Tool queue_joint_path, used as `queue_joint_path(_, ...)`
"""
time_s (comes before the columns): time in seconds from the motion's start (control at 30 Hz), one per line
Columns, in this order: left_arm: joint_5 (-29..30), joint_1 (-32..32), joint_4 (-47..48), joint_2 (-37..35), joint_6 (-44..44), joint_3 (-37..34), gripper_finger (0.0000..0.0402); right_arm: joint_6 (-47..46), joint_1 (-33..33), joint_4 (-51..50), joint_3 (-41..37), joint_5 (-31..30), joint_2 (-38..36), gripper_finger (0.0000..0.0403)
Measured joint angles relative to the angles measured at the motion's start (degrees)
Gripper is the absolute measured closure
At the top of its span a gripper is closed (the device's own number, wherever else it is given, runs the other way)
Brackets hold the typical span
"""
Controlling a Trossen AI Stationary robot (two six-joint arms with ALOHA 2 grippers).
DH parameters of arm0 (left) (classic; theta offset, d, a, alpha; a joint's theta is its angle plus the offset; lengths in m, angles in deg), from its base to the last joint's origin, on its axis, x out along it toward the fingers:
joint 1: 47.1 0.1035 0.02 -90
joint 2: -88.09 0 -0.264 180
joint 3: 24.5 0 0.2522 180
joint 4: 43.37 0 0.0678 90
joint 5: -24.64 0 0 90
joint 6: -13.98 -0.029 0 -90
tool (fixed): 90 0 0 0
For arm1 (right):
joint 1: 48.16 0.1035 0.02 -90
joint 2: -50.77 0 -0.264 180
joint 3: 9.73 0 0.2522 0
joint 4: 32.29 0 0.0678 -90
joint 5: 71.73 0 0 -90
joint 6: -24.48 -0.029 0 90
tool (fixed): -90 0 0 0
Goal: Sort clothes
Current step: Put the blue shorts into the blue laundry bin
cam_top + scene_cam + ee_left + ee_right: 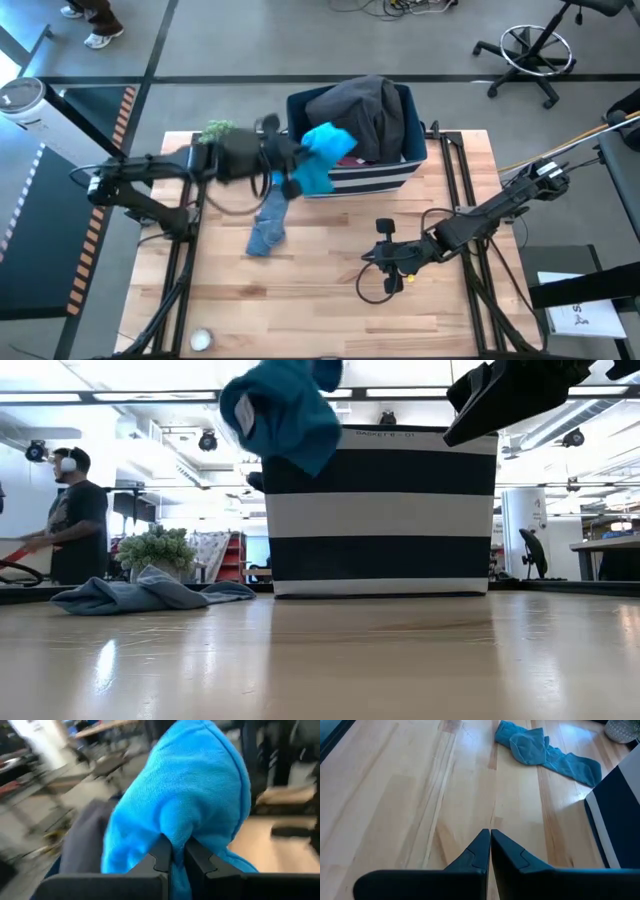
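My left gripper (292, 160) is shut on a bright blue garment (322, 158), held in the air at the near left corner of the navy striped bin (400, 175). The garment also shows in the low view (285, 410) and the left wrist view (190, 795). A dark charcoal garment (362, 112) is piled in the bin. A teal-grey piece (269, 222) lies flat on the table left of the bin; it also shows in the right wrist view (545, 750). My right gripper (490, 842) is shut and empty above the bare table. My left gripper pinches a bunched fold of the blue garment (172, 827) between its two fingers, coming level from the table's left. The garment is lifted clear of the table and bulges beyond the fingertips, with part hanging below in front of the bin's wall.
A small green spiky plant (217, 130) stands at the table's far left. A small round white object (201, 339) sits near the front left edge. A person stands in the room beyond the table in the low view (75, 510). Bare wood lies in front of the bin.
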Motion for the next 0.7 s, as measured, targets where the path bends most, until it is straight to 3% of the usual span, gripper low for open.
queue_joint_path(0.07,-7.0,5.2,-3.1,0.2,-0.3,1.1,0.0396,0.3,0.0,0.0,0.0,0.0,0.0,0.0403)
queue_joint_path(0.33,-17.6,20.1,-8.2,6.3,-1.6,8.4,0.0396,0.7,0.0,0.4,0.0,-0.1,-0.1,0.0403)
queue_joint_path(0.53,-25.1,24.8,-7.9,17.2,-1.5,18.7,0.0397,0.8,0.0,0.6,0.0,-0.7,-0.1,0.0403)
queue_joint_path(0.7,-26.7,25.2,-3.1,27.9,-2.5,29.7,0.0397,0.7,0.0,0.6,0.0,-0.7,-0.1,0.0403)
